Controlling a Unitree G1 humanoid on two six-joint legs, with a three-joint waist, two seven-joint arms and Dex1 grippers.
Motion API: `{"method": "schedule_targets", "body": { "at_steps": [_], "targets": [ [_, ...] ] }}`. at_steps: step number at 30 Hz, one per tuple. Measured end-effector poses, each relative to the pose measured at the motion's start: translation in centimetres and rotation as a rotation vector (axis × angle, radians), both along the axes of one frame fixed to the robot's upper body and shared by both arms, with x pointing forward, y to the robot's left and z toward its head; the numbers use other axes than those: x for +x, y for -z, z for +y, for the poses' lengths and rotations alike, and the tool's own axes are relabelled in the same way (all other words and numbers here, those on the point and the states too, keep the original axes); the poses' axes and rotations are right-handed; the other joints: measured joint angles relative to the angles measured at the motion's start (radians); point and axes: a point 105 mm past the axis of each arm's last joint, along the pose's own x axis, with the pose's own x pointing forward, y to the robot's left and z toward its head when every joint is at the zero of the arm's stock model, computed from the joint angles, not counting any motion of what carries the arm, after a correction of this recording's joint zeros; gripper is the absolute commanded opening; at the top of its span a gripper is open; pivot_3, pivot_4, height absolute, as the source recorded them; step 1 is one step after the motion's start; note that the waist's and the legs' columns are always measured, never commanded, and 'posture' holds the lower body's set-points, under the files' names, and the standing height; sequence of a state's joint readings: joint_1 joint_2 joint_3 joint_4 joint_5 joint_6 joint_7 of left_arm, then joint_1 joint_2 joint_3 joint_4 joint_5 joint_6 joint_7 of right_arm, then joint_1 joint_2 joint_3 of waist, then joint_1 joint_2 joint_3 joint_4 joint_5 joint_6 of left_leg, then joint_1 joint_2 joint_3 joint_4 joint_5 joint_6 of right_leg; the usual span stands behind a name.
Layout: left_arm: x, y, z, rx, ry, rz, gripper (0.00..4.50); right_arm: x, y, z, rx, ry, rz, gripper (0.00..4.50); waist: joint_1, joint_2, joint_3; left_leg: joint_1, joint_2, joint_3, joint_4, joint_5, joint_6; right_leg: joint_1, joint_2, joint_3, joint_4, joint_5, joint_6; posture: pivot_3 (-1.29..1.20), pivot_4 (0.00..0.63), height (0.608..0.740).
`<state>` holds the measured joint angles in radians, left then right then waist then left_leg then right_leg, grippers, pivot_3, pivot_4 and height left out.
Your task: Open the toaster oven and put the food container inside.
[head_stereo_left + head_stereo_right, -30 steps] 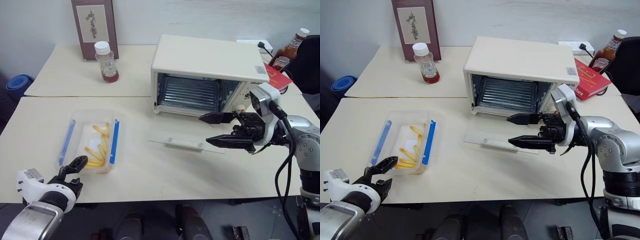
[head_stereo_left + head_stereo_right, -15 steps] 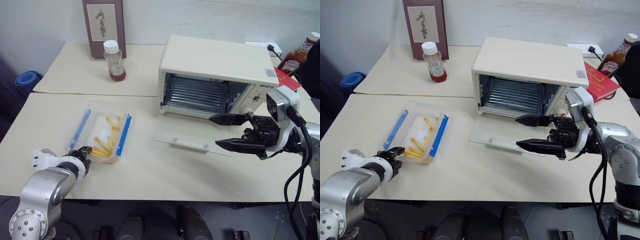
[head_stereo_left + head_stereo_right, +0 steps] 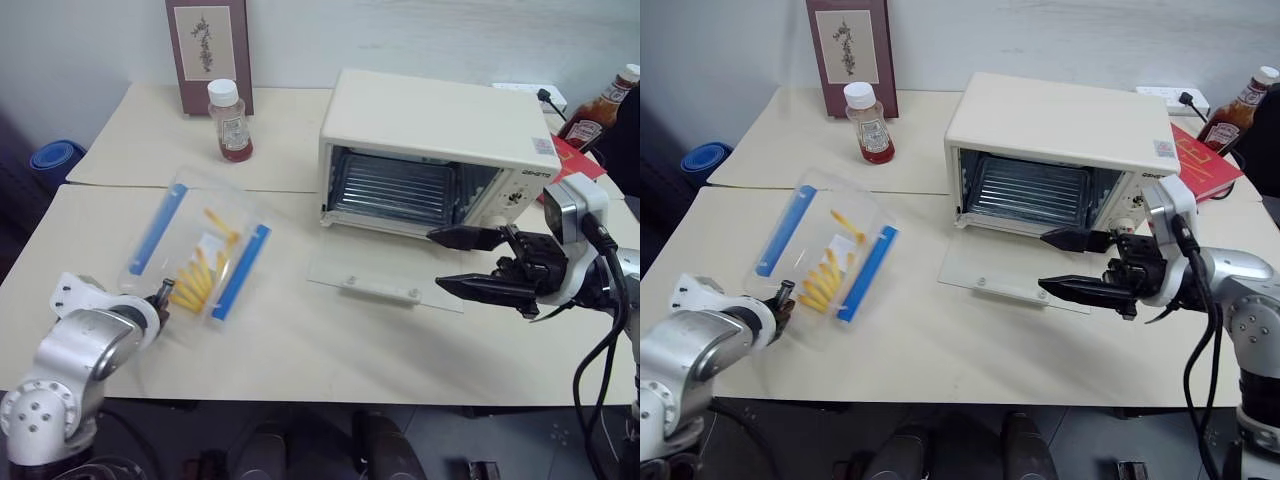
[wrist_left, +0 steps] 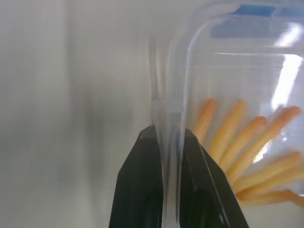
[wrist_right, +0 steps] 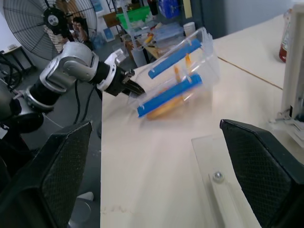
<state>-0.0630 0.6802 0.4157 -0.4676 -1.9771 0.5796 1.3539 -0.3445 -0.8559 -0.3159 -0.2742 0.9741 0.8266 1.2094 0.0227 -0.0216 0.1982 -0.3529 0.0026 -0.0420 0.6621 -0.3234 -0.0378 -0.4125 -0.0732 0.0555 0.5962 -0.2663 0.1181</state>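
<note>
left end effector (image 4: 164, 142) clamped on tub (image 3: 200, 265) rim, tub tipped up off tabletop (image 3: 330, 340), right end effector (image 3: 462, 262) wide apart by open oven (image 3: 430, 150)

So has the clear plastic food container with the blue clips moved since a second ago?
Yes. The clear plastic food container has tipped up off the cream table, its far end raised toward the white-capped bottle, with the left gripper shut on its near rim.

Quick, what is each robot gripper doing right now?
Left gripper: closed on the rim of the clear plastic food container with blue clips, tilting it up.
Right gripper: open, holding nothing.
</note>
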Motion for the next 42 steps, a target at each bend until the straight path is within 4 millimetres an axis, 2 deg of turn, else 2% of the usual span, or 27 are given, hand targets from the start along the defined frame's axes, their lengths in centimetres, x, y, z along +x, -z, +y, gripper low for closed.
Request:
{"method": "schedule_targets", "body": {
  "at_steps": [2, 3, 8, 11, 15, 19, 21, 25, 34, 36, 39, 42],
  "targets": [
    [0.7, -1.1, 1.1, 0.074, 0.079, -0.042, 0.04, -0.1, 0.0, -0.3, -0.01, 0.013, 0.004, 4.5, -0.001, 0.0, 0.0, 0.0, 0.0, 0.0, 0.0, 0.0, 0.0, 0.0, 0.0, 0.0, 0.0, -0.002, -0.003, 0.0, 0.15, 0.74],
    [1.4, -2.6, 1.4, 0.176, 0.259, -0.075, 0.04, -0.3, 0.3, -0.9, -0.025, 0.026, 0.024, 4.5, 0.0, -0.001, 0.001, 0.0, 0.0, 0.0, 0.0, 0.0, 0.0, 0.0, 0.0, -0.001, 0.0, -0.002, -0.004, 0.0, 0.15, 0.74],
    [1.6, -4.9, 0.9, 0.291, 0.653, -0.014, 0.04, -0.7, 0.5, -1.9, -0.038, 0.07, 0.03, 4.5, -0.006, -0.001, 0.001, -0.001, -0.001, 0.001, -0.002, 0.0, 0.001, -0.001, -0.001, 0.0, -0.003, -0.002, -0.004, 0.0, 0.15, 0.74],
    [2.0, -5.8, -1.0, 0.279, 0.833, 0.011, 0.04, -0.9, 0.5, -2.0, -0.047, 0.098, 0.014, 4.5, -0.01, 0.001, 0.002, -0.001, -0.002, 0.0, -0.006, 0.0, 0.001, -0.001, -0.002, -0.001, -0.003, -0.002, -0.003, 0.0, 0.15, 0.74],
    [3.1, -5.3, -4.5, 0.235, 1.03, 0.069, 0.04, -1.5, 0.4, -1.9, -0.065, 0.124, -0.008, 4.5, -0.011, 0.001, 0.002, -0.002, -0.002, -0.002, -0.012, 0.001, -0.001, -0.005, -0.003, -0.002, -0.002, 0.004, 0.008, 0.0, 0.15, 0.74],
    [4.9, -5.7, -7.8, 0.218, 1.142, 0.084, 0.04, -2.0, 0.6, -1.7, -0.083, 0.155, -0.017, 4.5, -0.01, 0.0, 0.002, -0.012, -0.002, -0.003, -0.011, 0.004, -0.007, -0.015, -0.003, -0.003, 0.0, 0.004, 0.01, 0.0, 0.15, 0.74],
    [6.4, -6.2, -10.2, 0.222, 1.208, 0.1, 0.04, -2.6, 0.8, -1.6, -0.084, 0.18, -0.016, 4.5, -0.007, 0.0, 0.002, -0.019, -0.003, -0.003, -0.009, 0.006, -0.008, -0.021, -0.003, -0.003, 0.002, 0.005, 0.011, 0.0, 0.15, 0.74],
    [8.0, -7.1, -13.1, 0.238, 1.272, 0.123, 0.04, -3.3, 1.3, -1.3, -0.093, 0.237, -0.024, 4.5, -0.013, 0.0, 0.002, -0.019, -0.004, -0.002, -0.01, 0.007, -0.007, -0.021, -0.003, -0.002, 0.002, 0.006, 0.013, 0.0, 0.15, 0.74],
    [10.0, -6.7, -15.9, 0.253, 1.287, 0.171, 0.04, -3.5, 2.4, -1.8, -0.119, 0.391, -0.046, 4.5, -0.026, -0.001, 0.003, -0.019, -0.004, -0.001, -0.01, 0.007, -0.007, -0.021, -0.004, -0.001, -0.001, 0.006, 0.016, 0.0, 0.15, 0.74],
    [10.2, -6.5, -16.8, 0.245, 1.297, 0.177, 0.76, -3.3, 2.5, -2.2, -0.114, 0.431, -0.05, 4.5, -0.024, -0.001, 0.003, -0.019, -0.004, -0.002, -0.009, 0.008, -0.007, -0.021, -0.004, -0.001, -0.001, 0.006, 0.017, 0.0, 0.15, 0.74],
    [10.5, -6.6, -17.9, 0.221, 1.312, 0.165, 1.49, -3.3, 2.6, -2.2, -0.114, 0.454, -0.054, 4.5, -0.024, -0.001, 0.003, -0.019, -0.005, -0.002, -0.008, 0.008, -0.006, -0.02, -0.004, 0.001, -0.001, 0.007, 0.019, 0.0, 0.15, 0.74],
    [10.8, -7.2, -19.1, 0.207, 1.317, 0.134, 2.41, -3.1, 2.5, -2.4, -0.115, 0.479, -0.068, 4.5, -0.024, -0.001, 0.003, -0.019, -0.005, -0.002, -0.008, 0.008, -0.005, -0.019, -0.004, 0.001, -0.001, 0.008, 0.02, 0.0, 0.15, 0.74]
  ]
}}
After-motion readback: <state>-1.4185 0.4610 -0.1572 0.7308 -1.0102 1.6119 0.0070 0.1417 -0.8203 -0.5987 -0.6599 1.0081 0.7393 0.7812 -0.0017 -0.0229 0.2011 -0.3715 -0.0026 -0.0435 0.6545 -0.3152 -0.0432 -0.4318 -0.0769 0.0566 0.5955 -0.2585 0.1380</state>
